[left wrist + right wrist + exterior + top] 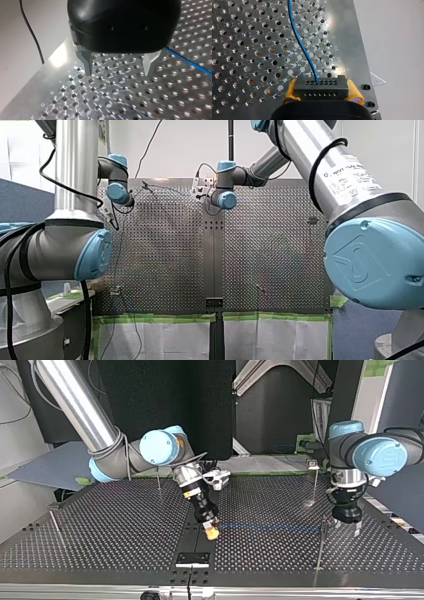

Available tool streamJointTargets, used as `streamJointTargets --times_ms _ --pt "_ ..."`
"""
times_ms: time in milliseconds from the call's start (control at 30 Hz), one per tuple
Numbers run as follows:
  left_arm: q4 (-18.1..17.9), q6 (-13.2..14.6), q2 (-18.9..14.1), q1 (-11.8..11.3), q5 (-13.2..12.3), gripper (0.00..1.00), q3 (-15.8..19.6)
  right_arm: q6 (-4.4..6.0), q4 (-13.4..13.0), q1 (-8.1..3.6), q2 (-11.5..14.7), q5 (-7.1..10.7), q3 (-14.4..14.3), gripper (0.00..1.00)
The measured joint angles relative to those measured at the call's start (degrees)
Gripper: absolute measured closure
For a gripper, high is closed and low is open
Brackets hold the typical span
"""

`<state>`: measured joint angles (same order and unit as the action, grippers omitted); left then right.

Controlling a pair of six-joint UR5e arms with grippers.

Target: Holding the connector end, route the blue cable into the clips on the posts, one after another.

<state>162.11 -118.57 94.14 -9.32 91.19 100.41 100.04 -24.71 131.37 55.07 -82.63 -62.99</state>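
Steel-thin, the nearest post (320,546) stands at the far end of the blue cable (270,526) as it runs from the black connector (321,86). Whether the post's top already holds the cable I cannot tell. Just behind, my right gripper (212,532) is clenched, yellow pads (355,93) on either side of the connector, low over the perforated table (100,535). The cable leaves the connector sideways, its long axis straight and level toward my left gripper (118,71), well apart from the connector. That gripper is released, metal fingers (87,62) spread and holding nothing, with the cable passing just outside one of them. Farther back, on the cable's side of the connector, a second post (315,487) carries a clip (314,465). I judge the coming move hinges on this: the clip lies beyond the cable's line, nearer my left arm, yet only my right holds the connector.
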Motion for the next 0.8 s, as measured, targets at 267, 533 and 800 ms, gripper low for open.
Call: streamJointTargets --times_ms 267,533,800 --pt "4.4 -0.6 -4.3 0.3 -1.0 0.0 3.7 0.02 0.0 -0.46 0.0 0.0 0.0 1.0" --pt "8.6 -1.4 -7.2 0.9 -4.2 0.0 5.0 0.0 0.0 -0.74 0.0 0.0 0.0 1.0" --pt "12.8 -1.9 -11.2 1.8 -4.7 0.0 5.1 0.12 0.0 -0.92 0.0 0.0 0.0 1.0"
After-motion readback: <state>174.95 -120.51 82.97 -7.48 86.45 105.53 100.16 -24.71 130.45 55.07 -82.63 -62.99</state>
